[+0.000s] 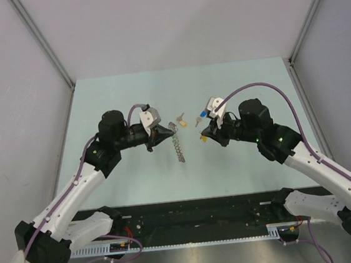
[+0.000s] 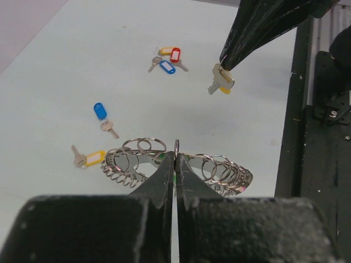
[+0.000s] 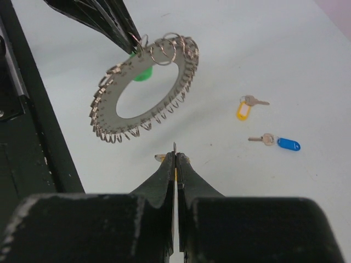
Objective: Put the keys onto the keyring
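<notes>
The keyring, a flat grey ring fringed with small wire loops, hangs above the table. My left gripper is shut on its rim; in the top view the keyring shows edge-on. A green tag shows behind it. My right gripper is shut on a key with a yellow tag and hovers a short way from the keyring, apart from it. On the table lie a yellow-tag key, a blue-tag key and a small bunch of tagged keys.
The loose yellow-tag key and a blue tag lie between and just behind the two grippers. A black rail runs along the table's near edge by the arm bases. Grey walls close in the left, right and back.
</notes>
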{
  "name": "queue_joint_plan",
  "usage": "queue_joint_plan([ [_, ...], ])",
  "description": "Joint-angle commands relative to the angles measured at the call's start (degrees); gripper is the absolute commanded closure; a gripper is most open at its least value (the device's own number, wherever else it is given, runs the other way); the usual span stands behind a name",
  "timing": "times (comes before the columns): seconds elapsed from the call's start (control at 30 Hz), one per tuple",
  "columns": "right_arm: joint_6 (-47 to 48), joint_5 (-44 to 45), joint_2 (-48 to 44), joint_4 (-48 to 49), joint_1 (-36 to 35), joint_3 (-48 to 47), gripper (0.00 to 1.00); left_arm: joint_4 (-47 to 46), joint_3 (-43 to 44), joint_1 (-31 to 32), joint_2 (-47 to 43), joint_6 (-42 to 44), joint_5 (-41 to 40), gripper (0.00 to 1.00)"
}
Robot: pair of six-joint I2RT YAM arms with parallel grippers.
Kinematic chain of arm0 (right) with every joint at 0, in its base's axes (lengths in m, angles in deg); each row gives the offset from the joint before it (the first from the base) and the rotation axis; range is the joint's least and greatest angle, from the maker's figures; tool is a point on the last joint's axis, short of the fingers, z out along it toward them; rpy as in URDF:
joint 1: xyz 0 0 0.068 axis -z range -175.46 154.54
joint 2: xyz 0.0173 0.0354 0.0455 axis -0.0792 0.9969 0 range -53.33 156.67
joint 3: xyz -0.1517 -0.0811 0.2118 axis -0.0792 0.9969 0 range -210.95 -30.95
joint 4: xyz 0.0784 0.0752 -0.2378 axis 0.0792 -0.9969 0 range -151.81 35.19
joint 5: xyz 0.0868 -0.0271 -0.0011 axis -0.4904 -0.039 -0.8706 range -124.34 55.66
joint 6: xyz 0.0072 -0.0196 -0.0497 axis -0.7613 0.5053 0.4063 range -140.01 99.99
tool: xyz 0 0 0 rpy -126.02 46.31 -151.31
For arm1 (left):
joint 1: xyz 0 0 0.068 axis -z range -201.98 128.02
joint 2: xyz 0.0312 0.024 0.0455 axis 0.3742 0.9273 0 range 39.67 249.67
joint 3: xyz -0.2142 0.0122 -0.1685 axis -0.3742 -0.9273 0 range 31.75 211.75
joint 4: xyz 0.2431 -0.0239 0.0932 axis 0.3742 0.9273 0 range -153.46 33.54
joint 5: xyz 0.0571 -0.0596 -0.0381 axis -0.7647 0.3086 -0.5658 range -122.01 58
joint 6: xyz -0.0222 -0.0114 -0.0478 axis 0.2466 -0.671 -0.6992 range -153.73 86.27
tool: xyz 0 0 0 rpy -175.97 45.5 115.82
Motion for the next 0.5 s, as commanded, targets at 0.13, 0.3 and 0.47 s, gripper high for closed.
queue_joint_plan([
  [0.13, 1.03, -4.3, -1.14, 2.41, -0.49, -0.49, 1.0, -3.72, 4.08, 0.32, 2.95, 5.33, 13.21, 1.0],
  [0.3, 2.09, -4.83, -0.52, 2.14, -1.28, -0.58, 1.0, -3.9, 2.42, 0.32, 2.51, 7.87, 14.98, 1.0],
  [0.47, 3.4, -4.83, 1.58, 2.23, -3.12, -0.85, 1.0, -4.59, 0.13, 0.32, 1.2, 9.81, 16.47, 1.0],
])
